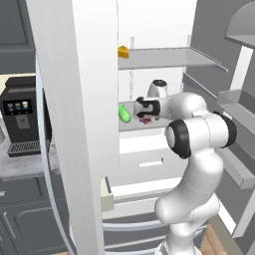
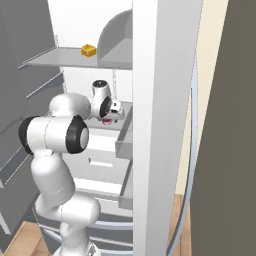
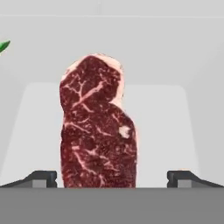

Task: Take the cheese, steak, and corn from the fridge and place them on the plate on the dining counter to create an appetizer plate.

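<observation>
The fridge (image 1: pixel 74 99) stands open, and my arm reaches in over its middle shelf. There the dark red steak (image 3: pixel 98 127) lies flat, straight under my gripper (image 3: pixel 112 178), which is open with one fingertip on each side of the steak's near end and not touching it. The side views show the gripper (image 1: pixel 144 114) just above the steak (image 1: pixel 146 120), again as the steak (image 2: pixel 106 120). The green corn (image 1: pixel 124 113) lies on the same shelf, to the left of the hand. The orange cheese (image 1: pixel 123 52) sits on the shelf above. The plate and dining counter are out of view.
The open fridge doors flank the arm closely, the left one (image 1: pixel 74 99) and the right one (image 2: pixel 165 125). Door bins (image 1: pixel 239 107) jut out at the right. White drawers (image 1: pixel 144 164) sit below the shelf. A black coffee machine (image 1: pixel 22 122) stands on the side worktop.
</observation>
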Robot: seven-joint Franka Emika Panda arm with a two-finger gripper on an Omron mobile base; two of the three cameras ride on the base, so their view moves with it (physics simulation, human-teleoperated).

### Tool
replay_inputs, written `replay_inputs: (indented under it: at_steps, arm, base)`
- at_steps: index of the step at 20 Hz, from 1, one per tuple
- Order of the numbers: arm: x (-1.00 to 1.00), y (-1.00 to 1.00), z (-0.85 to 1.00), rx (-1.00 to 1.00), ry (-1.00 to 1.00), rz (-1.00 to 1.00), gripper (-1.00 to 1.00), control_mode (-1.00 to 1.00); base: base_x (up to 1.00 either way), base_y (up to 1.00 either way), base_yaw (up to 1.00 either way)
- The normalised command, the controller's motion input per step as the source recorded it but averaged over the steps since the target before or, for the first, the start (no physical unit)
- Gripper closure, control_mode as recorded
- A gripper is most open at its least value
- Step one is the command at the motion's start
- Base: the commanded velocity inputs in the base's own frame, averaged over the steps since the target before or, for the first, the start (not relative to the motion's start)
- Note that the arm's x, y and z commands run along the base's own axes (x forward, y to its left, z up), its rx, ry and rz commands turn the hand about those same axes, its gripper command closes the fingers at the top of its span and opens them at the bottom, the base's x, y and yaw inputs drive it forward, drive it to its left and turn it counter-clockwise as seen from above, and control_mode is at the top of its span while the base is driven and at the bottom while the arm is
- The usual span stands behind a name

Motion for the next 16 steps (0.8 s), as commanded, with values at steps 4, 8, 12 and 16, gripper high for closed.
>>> replay_inputs:
  at_steps: [4, 8, 12, 16]
  arm:
    - [0.57, 0.00, -0.30, 0.00, 0.00, 0.00, -1.00, -1.00]
    - [0.54, 0.00, -0.34, 0.00, 0.00, 0.00, -1.00, -1.00]
    - [0.14, 0.00, -0.64, 0.00, 0.00, 0.00, -1.00, -1.00]
    - [-0.10, 0.00, -0.96, 0.00, 0.00, 0.00, -1.00, -1.00]
  base:
    - [0.00, 0.00, 0.00]
    - [0.00, 0.00, 0.00]
    - [0.00, 0.00, 0.00]
    - [0.00, 0.00, 0.00]
